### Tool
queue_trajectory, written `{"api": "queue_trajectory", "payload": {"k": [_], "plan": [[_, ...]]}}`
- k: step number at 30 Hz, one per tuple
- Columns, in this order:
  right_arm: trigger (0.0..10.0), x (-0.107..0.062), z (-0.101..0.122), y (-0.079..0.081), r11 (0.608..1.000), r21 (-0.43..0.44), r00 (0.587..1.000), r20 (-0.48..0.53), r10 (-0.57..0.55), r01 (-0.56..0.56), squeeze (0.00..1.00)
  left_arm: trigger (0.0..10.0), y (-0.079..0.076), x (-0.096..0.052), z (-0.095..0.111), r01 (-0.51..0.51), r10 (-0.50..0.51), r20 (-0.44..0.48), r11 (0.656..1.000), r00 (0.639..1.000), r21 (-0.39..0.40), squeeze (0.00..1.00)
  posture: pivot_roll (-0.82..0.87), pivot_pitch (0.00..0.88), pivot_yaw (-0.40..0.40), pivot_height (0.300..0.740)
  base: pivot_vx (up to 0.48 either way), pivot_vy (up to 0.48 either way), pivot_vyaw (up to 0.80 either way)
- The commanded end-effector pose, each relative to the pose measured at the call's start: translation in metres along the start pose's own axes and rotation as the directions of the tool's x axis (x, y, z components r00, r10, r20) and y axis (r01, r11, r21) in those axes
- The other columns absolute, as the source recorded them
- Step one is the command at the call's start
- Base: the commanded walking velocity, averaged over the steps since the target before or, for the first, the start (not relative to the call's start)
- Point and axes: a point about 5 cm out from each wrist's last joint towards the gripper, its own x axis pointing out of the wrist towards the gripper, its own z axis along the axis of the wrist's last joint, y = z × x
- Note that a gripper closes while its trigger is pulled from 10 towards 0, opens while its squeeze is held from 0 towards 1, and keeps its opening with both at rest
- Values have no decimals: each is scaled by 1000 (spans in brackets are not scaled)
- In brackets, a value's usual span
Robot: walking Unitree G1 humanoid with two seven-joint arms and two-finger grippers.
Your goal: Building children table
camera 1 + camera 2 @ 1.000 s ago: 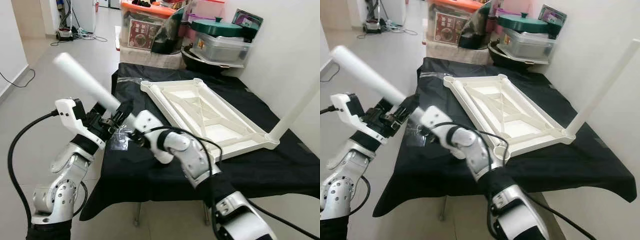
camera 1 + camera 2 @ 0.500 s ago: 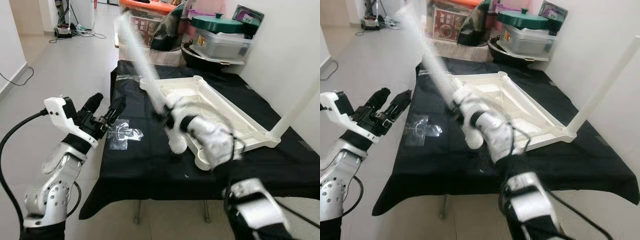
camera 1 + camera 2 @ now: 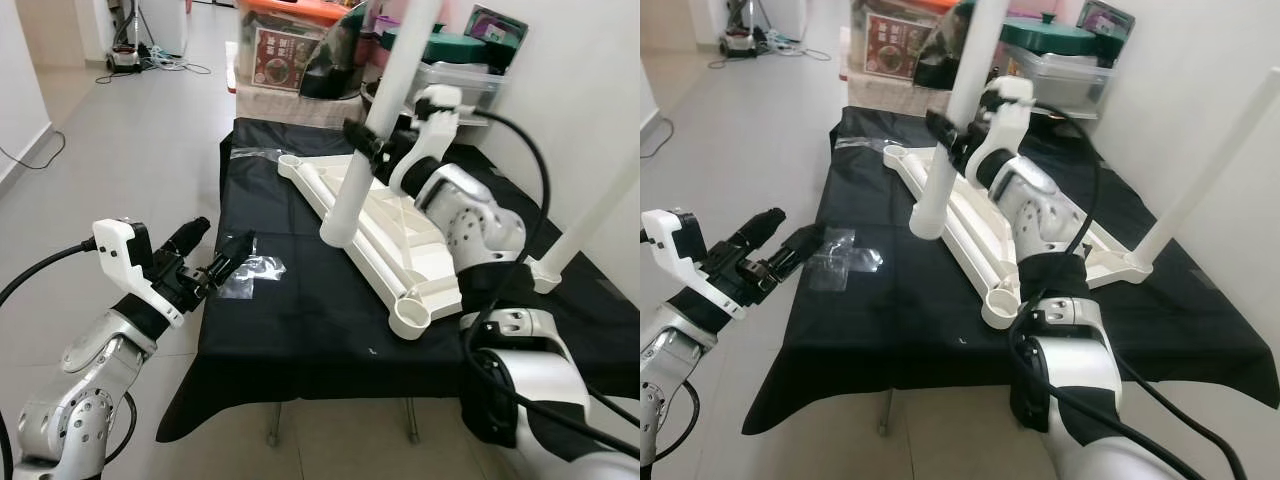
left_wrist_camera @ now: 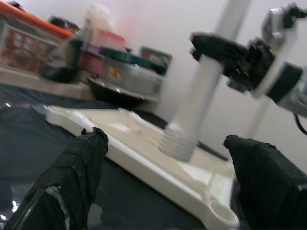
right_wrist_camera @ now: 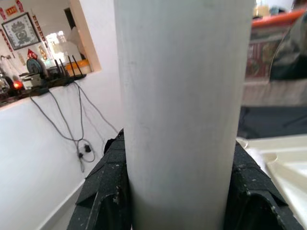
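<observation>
No lettering is legible; the printed red box label [image 3: 283, 60] is too blurred to read.

Tabletop [image 3: 385, 215] on cloth [image 3: 300, 320]; boxes [image 3: 440, 85] behind.

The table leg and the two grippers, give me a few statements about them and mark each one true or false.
1. The right gripper has its jaws shut on the white table leg. True.
2. The left gripper also grips that leg. False: it is open and holds nothing, near the table's left edge.
3. The upturned tabletop already has one leg standing at a corner. True.
4. The held leg is seated in a corner socket. False: its threaded end hangs above the tabletop.
5. A clear plastic bag lies on the black cloth. True.
</observation>
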Motion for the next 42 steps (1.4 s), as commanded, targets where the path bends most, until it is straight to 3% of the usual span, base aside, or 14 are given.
{"api": "queue_trajectory", "payload": {"k": [1,6,9,10,12,16,26,42], "plan": [[0,-1,1,-2,999,53,1000,5,-11,11,0,10000,-8,-1,-3,65,-65,-40,998,997,-4,0,117,0,-167,740,0,0,0],[0,2,4,3,991,131,1000,14,21,-23,0,10000,-11,-14,-18,133,-120,-192,990,974,55,0,117,0,-162,740,0,0,0],[0,2,4,3,991,131,1000,14,21,-23,0,10000,-11,-14,-18,133,-120,-192,990,974,55,0,117,0,-162,740,0,0,0],[0,2,6,4,987,160,999,26,29,-33,0,10000,-12,-16,-22,138,-120,-214,988,969,67,0,117,0,-162,740,0,0,0],[0,2,23,4,947,314,993,108,39,-71,0,10000,-15,-20,-30,130,-111,-240,989,964,65,0,115,0,-165,740,0,0,0],[0,0,30,6,908,404,987,148,57,-113,0,10000,-16,-22,-33,122,-104,-250,991,963,57,0,115,0,-165,740,0,0,0],[0,-3,14,7,898,423,990,111,83,-123,0,10000,-14,-25,-31,127,-104,-261,989,960,73,0,134,0,-169,740,0,0,0],[0,-9,-3,22,906,375,980,75,183,-197,0,10000,-11,-26,-27,160,-134,-269,984,954,76,0,140,0,-157,740,0,0,0]]}}
